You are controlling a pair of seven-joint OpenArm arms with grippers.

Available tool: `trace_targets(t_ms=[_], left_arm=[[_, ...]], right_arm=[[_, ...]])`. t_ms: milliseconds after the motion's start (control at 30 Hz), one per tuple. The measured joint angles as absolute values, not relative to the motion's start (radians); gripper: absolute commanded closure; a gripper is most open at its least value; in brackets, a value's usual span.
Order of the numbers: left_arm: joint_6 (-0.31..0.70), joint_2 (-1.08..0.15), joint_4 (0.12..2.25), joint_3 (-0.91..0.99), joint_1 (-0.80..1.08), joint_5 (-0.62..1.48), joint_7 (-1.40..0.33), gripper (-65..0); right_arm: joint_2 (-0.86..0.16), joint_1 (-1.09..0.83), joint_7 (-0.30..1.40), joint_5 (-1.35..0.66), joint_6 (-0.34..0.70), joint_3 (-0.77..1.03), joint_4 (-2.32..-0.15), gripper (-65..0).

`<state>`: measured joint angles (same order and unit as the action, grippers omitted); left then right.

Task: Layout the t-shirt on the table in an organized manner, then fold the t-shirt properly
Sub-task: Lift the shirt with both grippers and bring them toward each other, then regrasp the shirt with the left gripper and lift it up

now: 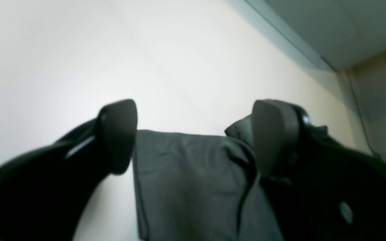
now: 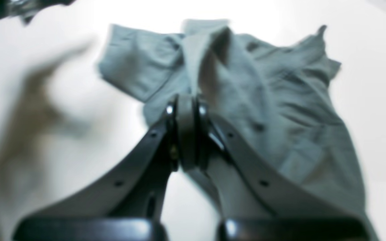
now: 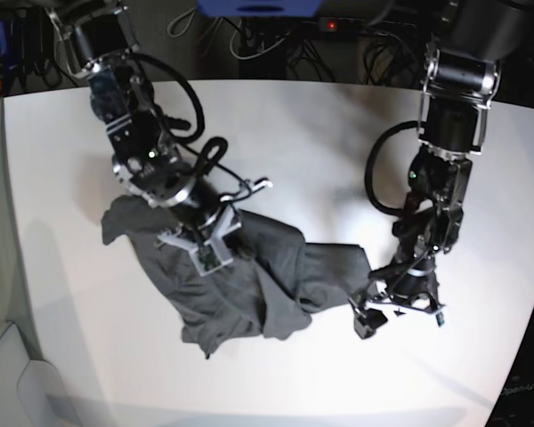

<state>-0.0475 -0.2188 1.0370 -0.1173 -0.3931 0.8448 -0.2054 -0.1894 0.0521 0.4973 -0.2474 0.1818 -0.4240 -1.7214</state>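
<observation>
The dark grey t-shirt [image 3: 267, 276] lies crumpled on the white table [image 3: 320, 133], left of the middle. My right gripper [image 3: 205, 253] is shut on a raised fold of the shirt. The right wrist view shows its jaws [image 2: 188, 110] pinching that fold, with the rest of the shirt [image 2: 280, 100] spread behind. My left gripper [image 3: 399, 313] is open at the shirt's right-hand corner. In the left wrist view its two fingers [image 1: 117, 134] stand wide apart, with a flat piece of the shirt [image 1: 186, 174] between them, the gripper [image 1: 194, 110] holding nothing.
Cables and a power strip [image 3: 276, 36] lie beyond the table's far edge. The floor [image 3: 0, 374] shows at the lower left of the base view. The table's edge [image 1: 297, 50] runs through the upper right of the left wrist view.
</observation>
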Motion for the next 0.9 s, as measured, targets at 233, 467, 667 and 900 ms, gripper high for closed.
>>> trace_targets(t_ms=[233,467,667,900], left_arm=[[-0.042,-0.215,1.143,-0.118,-0.361,0.846,-0.257,-51.9],[-0.042,-0.204,1.240,-0.119,-0.301,0.845,-0.317,-51.9],[-0.042,-0.173,1.309,-0.121,-0.229,0.838,-0.325,-51.9],[-0.050,-0.139,1.308,-0.172,-0.192,0.830,-0.314,-51.9]], right_arm=[[-0.207,-0.113,0.500,-0.248,0.185,-0.466,-1.777,0.0],[-0.204,-0.189,0.503,-0.248,0.185,-0.466,-1.777,-7.7],[-0.205,-0.240,0.503,-0.247,0.185,-0.466,-1.826,-23.2],[-0.239,-0.279,0.498,-0.248,0.185,-0.458,-1.898,-26.5]])
